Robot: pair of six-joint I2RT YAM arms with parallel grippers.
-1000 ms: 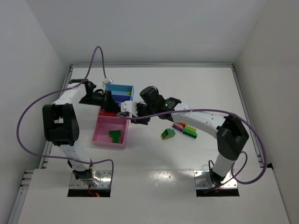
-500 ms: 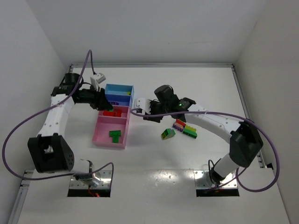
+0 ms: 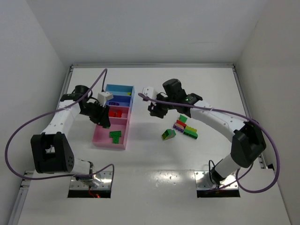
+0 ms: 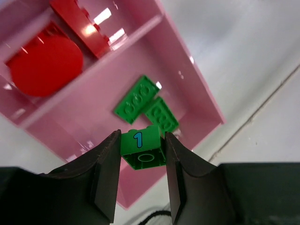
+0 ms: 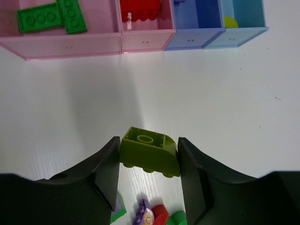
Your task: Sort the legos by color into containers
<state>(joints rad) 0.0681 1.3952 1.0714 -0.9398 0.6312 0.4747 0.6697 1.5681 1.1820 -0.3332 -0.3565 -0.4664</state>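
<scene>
above pink tray (image 4: 187, 82), green brick (image 4: 141, 149) gripped

1. White table (image 3: 201, 89): flat, matte surface that carries all items below.
2. Container row (image 3: 110, 145): stands directly on the table, pink compartments at the near end and blue ones at the far end.
3. Lime wedge brick (image 3: 168, 134): lies right of the container row, well apart from it.
4. Brick cluster (image 3: 186, 129): purple, red, green and lime pieces touching one another, farther right of the container row.

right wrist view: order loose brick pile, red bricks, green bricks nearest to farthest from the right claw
1. loose brick pile, just under the right claw, bottom edge.
2. red bricks, small pink compartment ahead.
3. green bricks, larger pink compartment, upper left.
</scene>
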